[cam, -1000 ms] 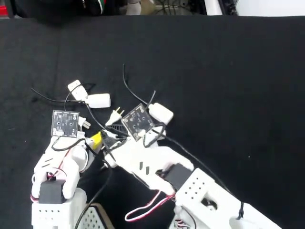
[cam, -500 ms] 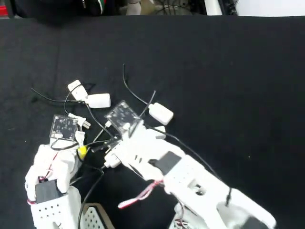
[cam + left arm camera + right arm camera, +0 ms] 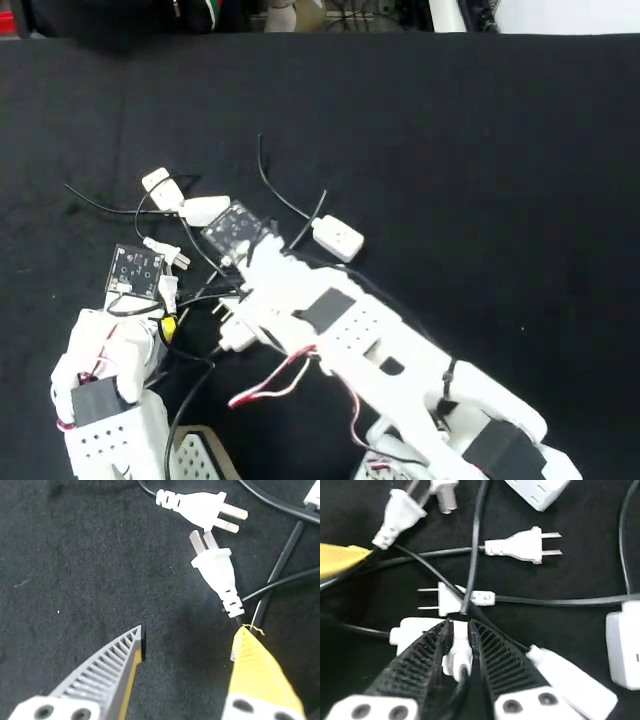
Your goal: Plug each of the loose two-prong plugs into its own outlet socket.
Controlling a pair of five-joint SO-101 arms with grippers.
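Note:
My right gripper has its black fingers shut on a white plug among crossing black cords. Just beyond the fingertips lies another loose two-prong plug, and a third plug lies farther out. My left gripper stands open low over the black cloth, with one grey and one yellow finger. A white plug lies just ahead of the yellow finger, and a second plug lies beyond it, prongs nearly touching. In the high view the right arm reaches across to the left arm.
White outlet blocks lie around the tangle: one to the right, two at the back left. Black cords loop between them. The cloth-covered table stretches bare to the right and back.
The right arm has swung left and forward, so its wrist board now sits near the back-left outlets. The left arm has drawn back a little toward its base.

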